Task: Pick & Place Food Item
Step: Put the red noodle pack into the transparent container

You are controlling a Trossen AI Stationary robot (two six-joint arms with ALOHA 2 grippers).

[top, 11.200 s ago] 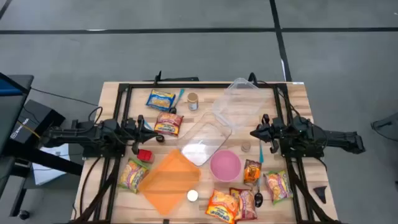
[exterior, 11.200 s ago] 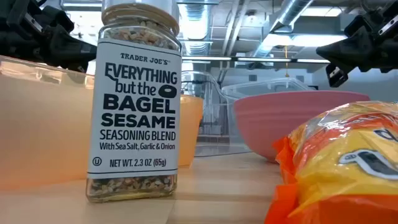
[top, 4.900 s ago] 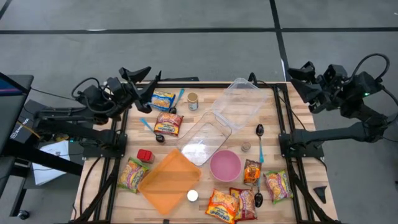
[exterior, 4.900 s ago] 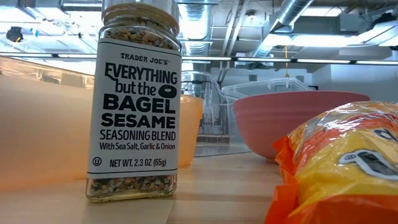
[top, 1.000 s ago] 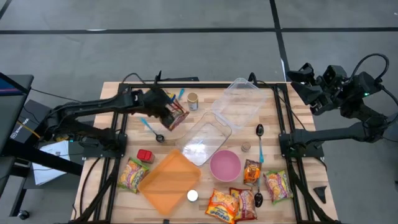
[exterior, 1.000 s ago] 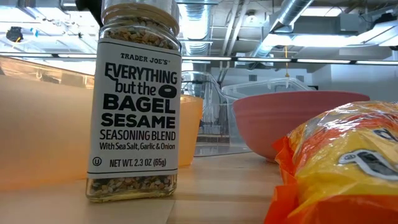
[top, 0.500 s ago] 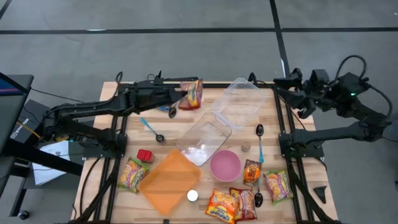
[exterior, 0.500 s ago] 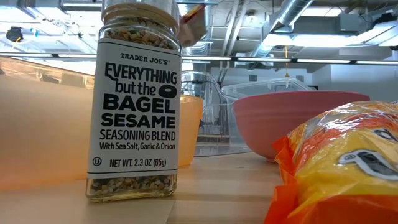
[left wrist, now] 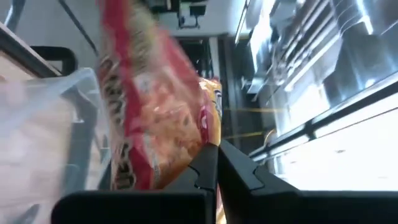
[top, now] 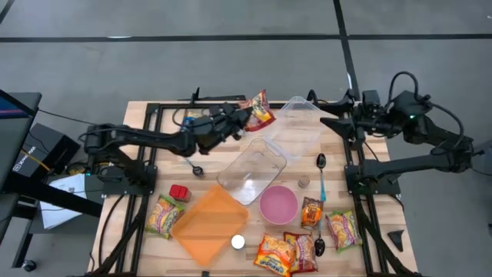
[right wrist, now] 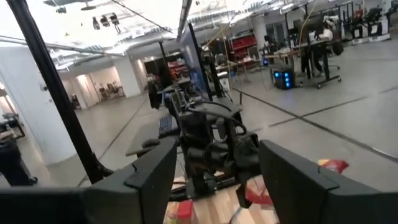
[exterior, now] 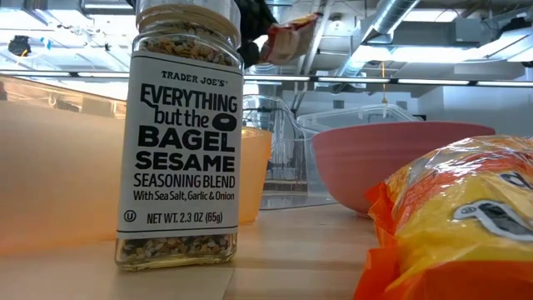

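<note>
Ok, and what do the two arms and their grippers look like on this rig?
Both arms are dark, nearly black, built of jointed tubular links. The left arm and right arm each carry black cables looping off the upper links. The left gripper and right gripper have flat, angular dark fingers. No readable markings show.

The wooden desk [top: 361, 231] is carrying an orange tray [top: 209, 224], a pink bowl [top: 278, 205], two clear tubs [top: 251, 168] [top: 295, 127], a spice jar [top: 237, 241], a red block [top: 179, 191], spoons [top: 320, 161], and snack packets lying at its near edge [top: 274, 253] and left side [top: 162, 214].
</note>
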